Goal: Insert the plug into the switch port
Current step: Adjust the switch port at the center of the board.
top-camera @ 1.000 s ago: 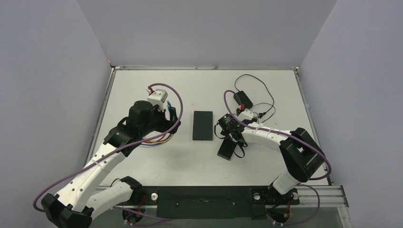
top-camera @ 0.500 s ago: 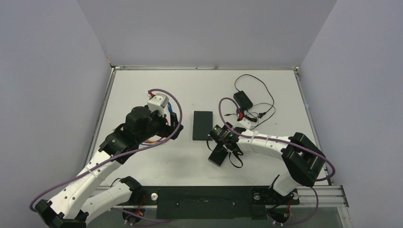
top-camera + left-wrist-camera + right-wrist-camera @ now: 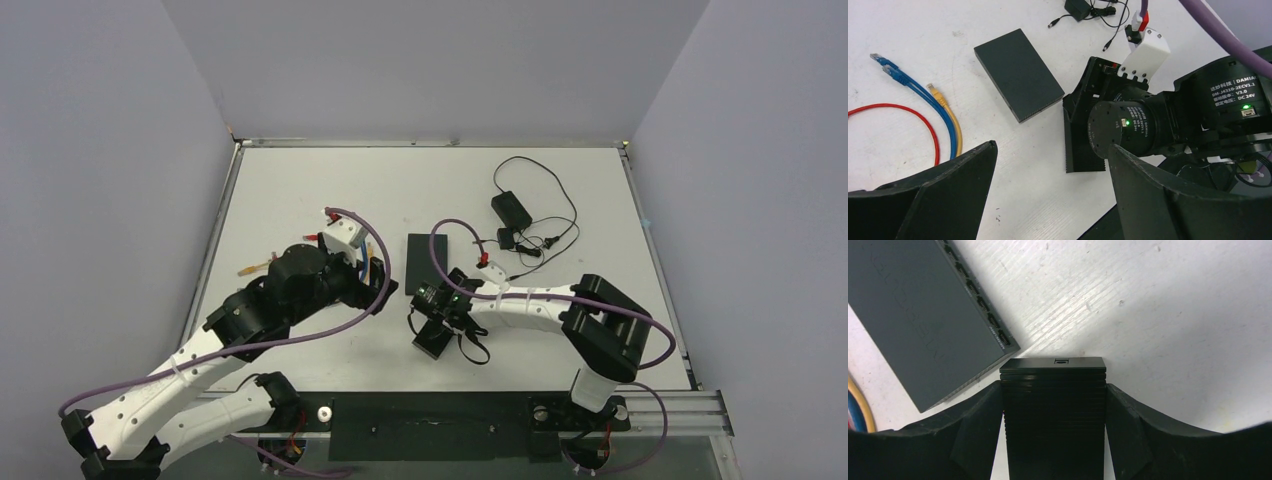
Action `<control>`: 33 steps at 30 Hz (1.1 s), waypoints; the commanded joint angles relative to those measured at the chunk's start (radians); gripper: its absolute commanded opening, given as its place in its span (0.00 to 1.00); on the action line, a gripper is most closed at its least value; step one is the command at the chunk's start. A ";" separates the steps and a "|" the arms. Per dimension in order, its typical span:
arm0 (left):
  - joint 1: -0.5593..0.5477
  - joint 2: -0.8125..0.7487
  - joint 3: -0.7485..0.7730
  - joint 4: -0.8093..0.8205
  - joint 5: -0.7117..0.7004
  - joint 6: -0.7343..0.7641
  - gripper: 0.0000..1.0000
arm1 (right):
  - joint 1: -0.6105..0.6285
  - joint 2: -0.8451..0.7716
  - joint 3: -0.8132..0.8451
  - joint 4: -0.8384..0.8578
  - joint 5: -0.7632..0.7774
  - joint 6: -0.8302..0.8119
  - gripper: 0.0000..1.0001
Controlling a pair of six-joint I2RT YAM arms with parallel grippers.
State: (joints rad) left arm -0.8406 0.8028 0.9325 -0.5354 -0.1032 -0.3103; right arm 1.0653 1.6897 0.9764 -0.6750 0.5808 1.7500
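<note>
Blue plugs [image 3: 877,56] lie beyond the wide-open, empty left gripper [image 3: 1048,200], unseen from above. The right gripper [image 3: 1053,387] clamps a ribbed block [image 3: 1053,430] beside the switch [image 3: 918,310].

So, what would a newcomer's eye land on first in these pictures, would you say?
Probably the right gripper, clamped on a ribbed black box close to a corner of the flat dark-grey switch, in the centre of the top view. Next come the blue, yellow and red cables lying loose to the left of the switch, with the left gripper open and holding nothing.
</note>
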 commanded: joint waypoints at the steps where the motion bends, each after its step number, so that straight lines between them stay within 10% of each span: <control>1: -0.046 -0.018 0.002 0.017 -0.075 0.011 0.80 | 0.030 0.018 0.036 -0.005 0.034 0.096 0.45; 11: -0.069 -0.043 -0.005 0.020 -0.097 0.016 0.80 | 0.066 -0.019 0.091 -0.116 0.098 0.099 0.80; 20: -0.072 -0.045 -0.013 0.028 -0.121 0.027 0.80 | 0.026 -0.151 0.072 -0.175 0.217 -0.028 0.83; 33: -0.071 0.009 0.006 0.010 -0.132 -0.006 0.83 | -0.145 -0.403 -0.006 -0.128 0.310 -0.677 0.78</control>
State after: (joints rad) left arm -0.9089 0.7906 0.9184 -0.5358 -0.2169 -0.3023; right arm 0.9638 1.3785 0.9932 -0.8169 0.8154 1.3331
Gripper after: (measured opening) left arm 0.819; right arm 0.795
